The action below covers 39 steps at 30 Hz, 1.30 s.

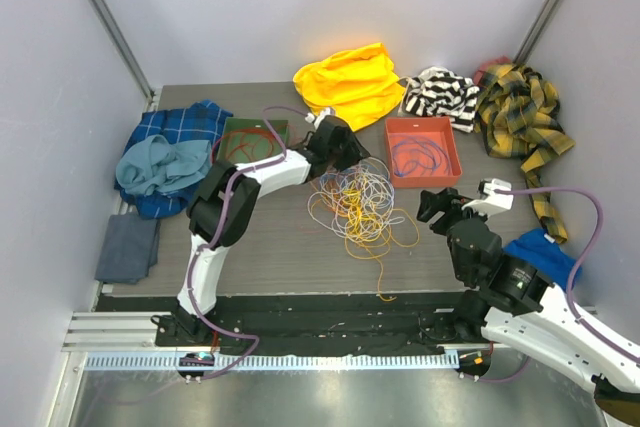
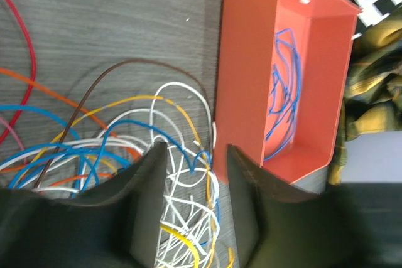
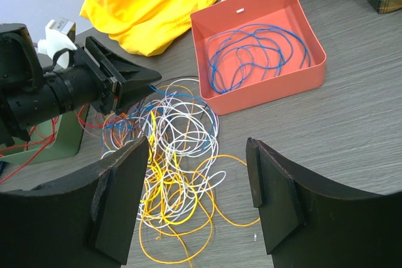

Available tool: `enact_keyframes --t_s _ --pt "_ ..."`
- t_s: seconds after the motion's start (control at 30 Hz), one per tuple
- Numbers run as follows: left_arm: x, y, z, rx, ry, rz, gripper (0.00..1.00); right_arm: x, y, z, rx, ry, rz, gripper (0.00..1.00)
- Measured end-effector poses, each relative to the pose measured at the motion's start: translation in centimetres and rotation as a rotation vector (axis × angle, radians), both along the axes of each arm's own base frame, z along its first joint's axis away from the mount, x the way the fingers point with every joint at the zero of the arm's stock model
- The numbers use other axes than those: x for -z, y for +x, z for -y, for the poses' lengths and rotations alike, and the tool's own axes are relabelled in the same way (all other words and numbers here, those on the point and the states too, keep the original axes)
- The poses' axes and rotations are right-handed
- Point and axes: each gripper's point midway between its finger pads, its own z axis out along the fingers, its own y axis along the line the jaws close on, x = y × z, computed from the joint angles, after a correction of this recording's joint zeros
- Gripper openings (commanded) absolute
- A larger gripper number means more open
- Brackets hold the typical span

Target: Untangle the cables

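The cables (image 1: 355,202) lie in a tangled pile of white, yellow, orange and blue loops mid-table, also in the right wrist view (image 3: 169,155) and the left wrist view (image 2: 125,142). My left gripper (image 1: 350,152) hovers low over the pile's far edge, next to the orange tray (image 1: 392,162). Its jaws are open with white and blue loops under the gap (image 2: 196,149). My right gripper (image 1: 437,207) is open and empty (image 3: 196,149), above the table right of the pile. A blue cable (image 3: 251,48) lies coiled in the orange tray.
A green tray (image 1: 232,127) with red cables stands at the back left. Cloths ring the table: yellow (image 1: 350,82), black-and-white striped (image 1: 440,95), yellow plaid (image 1: 520,112), blue plaid (image 1: 175,152), grey (image 1: 128,247) and blue (image 1: 545,252).
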Motion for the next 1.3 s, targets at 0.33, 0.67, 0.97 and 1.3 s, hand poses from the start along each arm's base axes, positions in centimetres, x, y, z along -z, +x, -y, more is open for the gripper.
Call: enact_keyframes --t_s 0.33,0.67,0.97,1.3 --pt "-3.7 1.8 1.4 0.027 -0.057 0.081 0.01 0.1 0.1 -0.1 -0.002 -0.004 -0.002 0.71" --pt "-4.5 1.8 1.9 0.075 -0.048 0.111 0.0 -0.4 -0.2 0.2 -0.003 0.02 0.017 0.71" --pt "-19.7 -0.2 -0.7 0.115 -0.054 0.336 0.0 -0.3 -0.3 -0.3 -0.033 0.024 0.009 0.71" --pt "-52.4 -9.3 -8.6 0.078 -0.28 0.927 0.0 -1.2 -0.2 -3.1 -0.156 0.069 0.026 0.7"
